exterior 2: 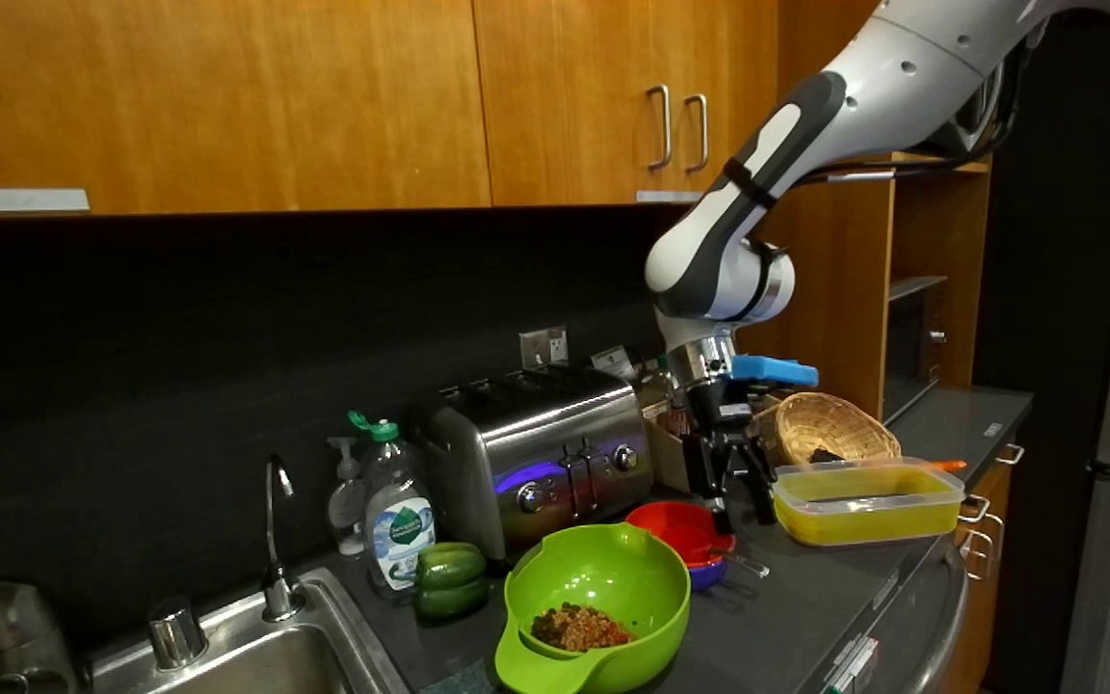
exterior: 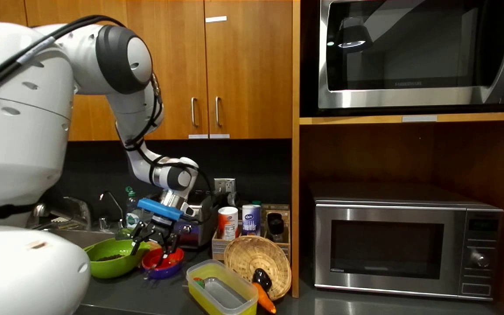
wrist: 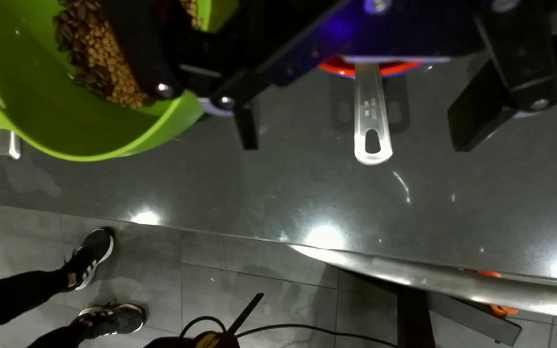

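Wrist view: the black gripper [wrist: 356,133] covers most of the red bowl [exterior 2: 671,528]; only a metal handle [wrist: 373,113] shows clearly, so what it joins and what the bowl holds cannot be made out. A purple band [exterior 2: 707,576] shows beneath the rim; same bowl or a second one, unclear. A person's legs [wrist: 17,295] are cut off at left. Red bowl stands on the counter [wrist: 283,193] between the green bowl [exterior 2: 613,564] on the left, with dark beans [wrist: 78,21] and tan grains [wrist: 114,65] in it, and the yellow container [exterior 2: 863,525] on the right, with a red-and-green item [exterior: 199,283] too small to identify. Behind that container a wicker basket [exterior: 252,251] tilts up, dark glossy object [exterior: 261,278] in it, carrot [exterior: 264,298] alongside. Gripper: fingers spread wide, nothing grasped, hanging close by the red bowl, metal handle between them in the wrist view; contact with the rim cannot be told.
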Controlling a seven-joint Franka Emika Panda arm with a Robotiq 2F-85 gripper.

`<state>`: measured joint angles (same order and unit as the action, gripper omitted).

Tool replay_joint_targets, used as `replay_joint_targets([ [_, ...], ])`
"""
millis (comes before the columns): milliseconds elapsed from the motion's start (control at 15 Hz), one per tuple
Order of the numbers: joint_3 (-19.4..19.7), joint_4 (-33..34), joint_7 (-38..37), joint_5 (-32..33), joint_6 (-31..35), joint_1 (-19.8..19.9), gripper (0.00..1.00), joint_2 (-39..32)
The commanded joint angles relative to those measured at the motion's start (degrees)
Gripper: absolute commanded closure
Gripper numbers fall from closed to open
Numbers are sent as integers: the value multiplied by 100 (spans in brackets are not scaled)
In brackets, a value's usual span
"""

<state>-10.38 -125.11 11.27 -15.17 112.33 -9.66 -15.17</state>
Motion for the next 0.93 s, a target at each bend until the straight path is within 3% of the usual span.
replay_joint_targets([
  [0, -66, 398, 444, 14, -214, 105, 0, -432],
  [667, -90, 842, 631, 17, -468, 170, 0, -1079],
  [867, -96, 895, 623, 13, -501, 173, 7, -1179],
])
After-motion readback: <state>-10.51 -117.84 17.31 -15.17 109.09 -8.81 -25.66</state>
